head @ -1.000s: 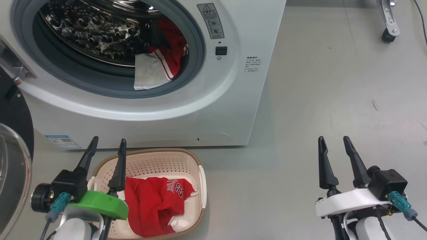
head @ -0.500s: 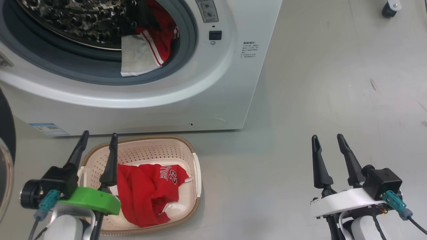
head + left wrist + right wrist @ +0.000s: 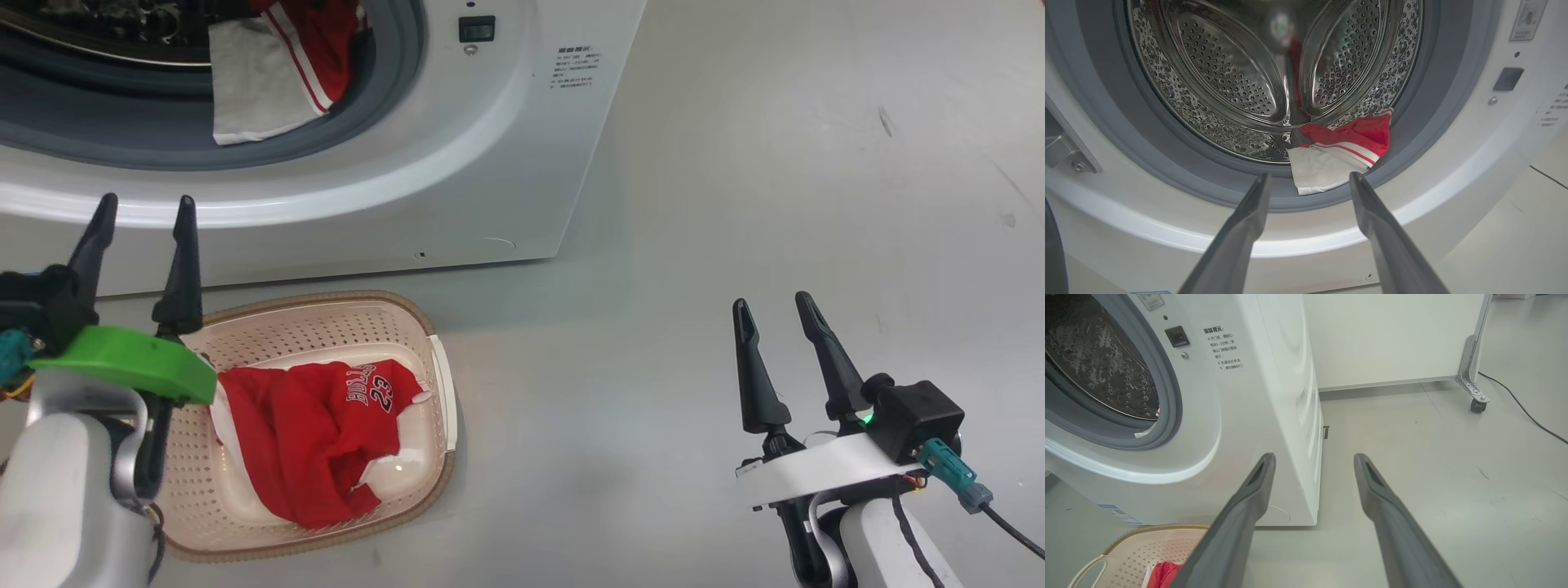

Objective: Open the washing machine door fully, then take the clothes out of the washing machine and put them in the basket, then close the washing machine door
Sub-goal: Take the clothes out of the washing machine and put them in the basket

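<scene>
the basket (image 3: pixel 433 367) lies before the washing machine (image 3: pixel 457 163), clothes (image 3: pixel 310 433) inside.

Cut off at top edge: washing machine (image 3: pixel 457 180), red-and-white jersey (image 3: pixel 318 49). Hidden behind left forearm (image 3: pixel 57 490): basket (image 3: pixel 326 331) left end. Too small to read: printed notice (image 3: pixel 574 69).

The left gripper (image 3: pixel 147 204) sits high on the left, its two dark fingers spread wide and empty, while the right gripper (image 3: pixel 771 302), lower on the right, gapes equally, holding nothing.
</scene>
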Tool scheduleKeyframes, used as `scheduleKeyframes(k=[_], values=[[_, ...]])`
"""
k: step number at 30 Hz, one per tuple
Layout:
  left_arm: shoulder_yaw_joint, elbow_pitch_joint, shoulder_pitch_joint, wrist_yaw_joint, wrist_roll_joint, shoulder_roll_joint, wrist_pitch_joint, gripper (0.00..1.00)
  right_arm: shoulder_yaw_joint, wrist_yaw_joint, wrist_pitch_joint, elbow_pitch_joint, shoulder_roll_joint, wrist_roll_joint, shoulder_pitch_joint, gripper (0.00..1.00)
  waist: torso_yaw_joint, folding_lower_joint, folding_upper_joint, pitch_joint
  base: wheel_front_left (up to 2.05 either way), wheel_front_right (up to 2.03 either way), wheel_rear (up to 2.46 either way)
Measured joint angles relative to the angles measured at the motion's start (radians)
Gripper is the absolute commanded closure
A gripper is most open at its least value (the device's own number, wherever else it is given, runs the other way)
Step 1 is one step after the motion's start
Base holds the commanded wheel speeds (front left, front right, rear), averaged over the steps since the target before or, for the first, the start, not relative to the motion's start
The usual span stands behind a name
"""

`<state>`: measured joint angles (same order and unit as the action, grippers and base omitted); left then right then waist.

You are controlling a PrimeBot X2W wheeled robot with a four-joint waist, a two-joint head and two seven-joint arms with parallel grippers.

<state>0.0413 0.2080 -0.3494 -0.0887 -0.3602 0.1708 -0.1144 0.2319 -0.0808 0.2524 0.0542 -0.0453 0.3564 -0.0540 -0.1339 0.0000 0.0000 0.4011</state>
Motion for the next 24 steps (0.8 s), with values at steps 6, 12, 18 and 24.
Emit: scheduleKeyframes(k=[6, 12, 18, 24], values=[[-0.025, 0.044, -0.105, 0.000, -0.039, 0.026, 0.098, 0.00, 0.030, 0.000, 0.000, -0.003, 0.000, 0.014, -0.029, 0.00, -0.047, 0.0000, 0.0000, 0.044, 0.00, 0.00, 0.00], [-0.047, 0.095, -0.206, 0.013, -0.089, 0.024, 0.193, 0.00, 0.051, 0.004, 0.000, -0.005, 0.000, 0.035, -0.049, 0.00, -0.094, 0.0000, 0.0000, 0.077, 0.00, 0.00, 0.00], [-0.076, 0.154, -0.293, 0.023, -0.161, 0.010, 0.291, 0.00, 0.072, 0.013, 0.000, -0.005, 0.000, 0.060, -0.067, 0.00, -0.134, 0.0000, 0.0000, 0.104, 0.00, 0.00, 0.00], [-0.082, 0.211, -0.376, 0.050, -0.165, 0.029, 0.364, 0.00, 0.088, 0.018, 0.000, -0.005, 0.000, 0.075, -0.073, 0.00, -0.166, 0.0000, 0.0000, 0.125, 0.00, 0.00, 0.00]])
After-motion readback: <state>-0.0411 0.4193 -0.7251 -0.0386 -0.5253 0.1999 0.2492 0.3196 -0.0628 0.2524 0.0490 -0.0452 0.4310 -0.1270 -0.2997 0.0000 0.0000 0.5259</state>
